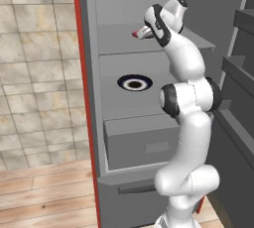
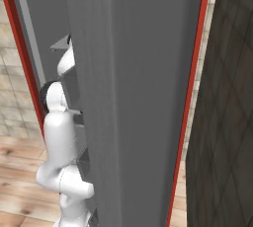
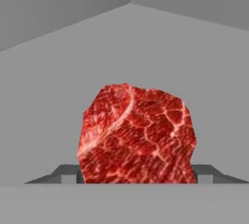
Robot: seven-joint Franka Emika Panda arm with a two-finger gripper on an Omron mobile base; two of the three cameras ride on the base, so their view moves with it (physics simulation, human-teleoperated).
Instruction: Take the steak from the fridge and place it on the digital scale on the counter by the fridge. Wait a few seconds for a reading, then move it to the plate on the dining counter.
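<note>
Grey shelves of the fridge [image 1: 149, 43] were seen at the middle of the left base view, with a round plate [image 1: 134, 83] on the lower shelf. On the upper shelf the steak [image 3: 138, 135] was clamped between the half-closed gripper [image 3: 137, 174]. Most of the right base view was blocked by the fridge door [image 2: 143, 97].

No readable text, label, brand, number or sign anywhere; fridge [image 1: 149, 4] walls and shelves plain grey, drawer fronts blank, steak [image 3: 138, 135] unmarked, tiled wall at left bare of writing
</note>
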